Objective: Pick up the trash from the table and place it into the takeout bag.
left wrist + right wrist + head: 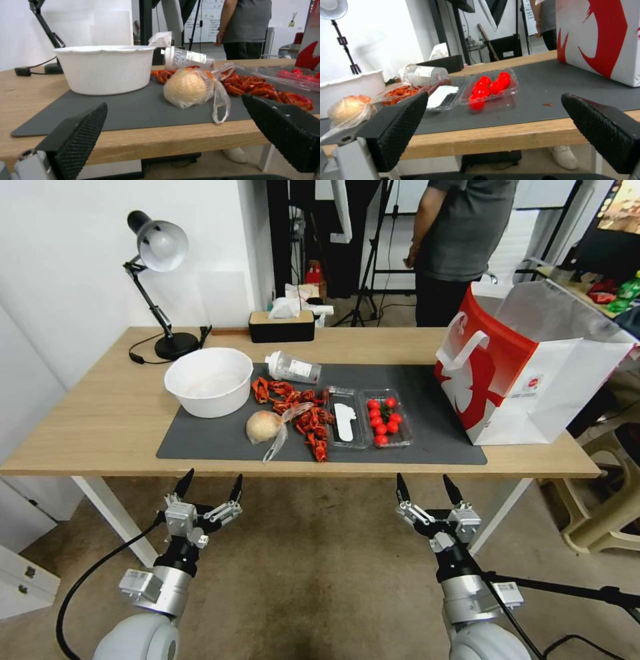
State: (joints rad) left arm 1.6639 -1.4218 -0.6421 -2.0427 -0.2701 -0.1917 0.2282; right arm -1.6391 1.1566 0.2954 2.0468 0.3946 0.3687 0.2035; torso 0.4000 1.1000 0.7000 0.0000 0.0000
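trash on the mat, both grippers waiting spread below the near table edge

- beige round lump in clear bag (pixel 265 426): on the dark grey mat (pixel 213 443), straight ahead of the left gripper (pixel 208 488) and the item closest to it; the bag's loose tail trails toward the near mat edge.
- white bowl (pixel 209 381): upright on the mat, beyond the left gripper and just past the lump, to that gripper's outer side.
- red shell scraps (pixel 303 413): a strewn pile beside the lump, ahead of the gap between the two grippers.
- clear labelled plastic bottle (pixel 292 369): lying on its side behind the scraps, farther from both grippers.
- clear clamshell tray (pixel 369 418): open, directly ahead of the right gripper (pixel 428 489); one half holds a white piece, the other small red tomatoes (pixel 383 420).
- takeout bag (pixel 527 367): upright at the mat's far end, beyond the right gripper and to its outer side, mouth open, silvery lining showing.
- table (pixel 100 413): light wood, white legs.
- left gripper: below the near table edge, fingers pointing forward and apart, holding nothing.
- right gripper: same height, fingers apart, holding nothing.
- desk lamp (pixel 157 280) and black tissue box (pixel 281 325): at the far edge, well apart from both grippers.
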